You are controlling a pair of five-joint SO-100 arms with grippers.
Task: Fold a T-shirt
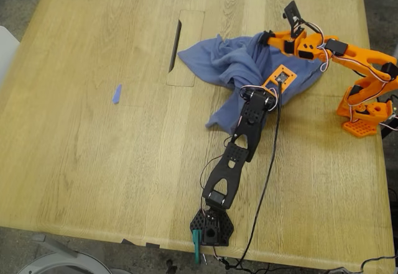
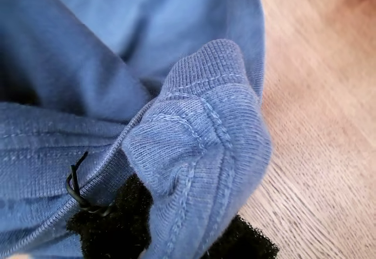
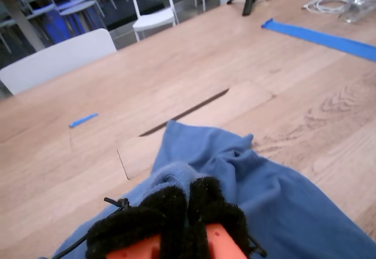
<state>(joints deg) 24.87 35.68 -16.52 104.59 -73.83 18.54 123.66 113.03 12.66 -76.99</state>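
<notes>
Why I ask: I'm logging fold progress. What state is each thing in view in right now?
T-shirt: crumpled in a heap on the table, not folded.
My first hand: shut on the T-shirt's ribbed edge.
My second hand: shut on the T-shirt, pads together.
Table hatch: closed, lying flush.
Blue scrap: lying flat, apart from the shirt.

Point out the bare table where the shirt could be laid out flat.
Most room is on the exterior view's left: the table is bare past the cable hatch, broken only by a small blue scrap. The exterior view's right is crowded: the bunched T-shirt, both arms and a cable.
</notes>
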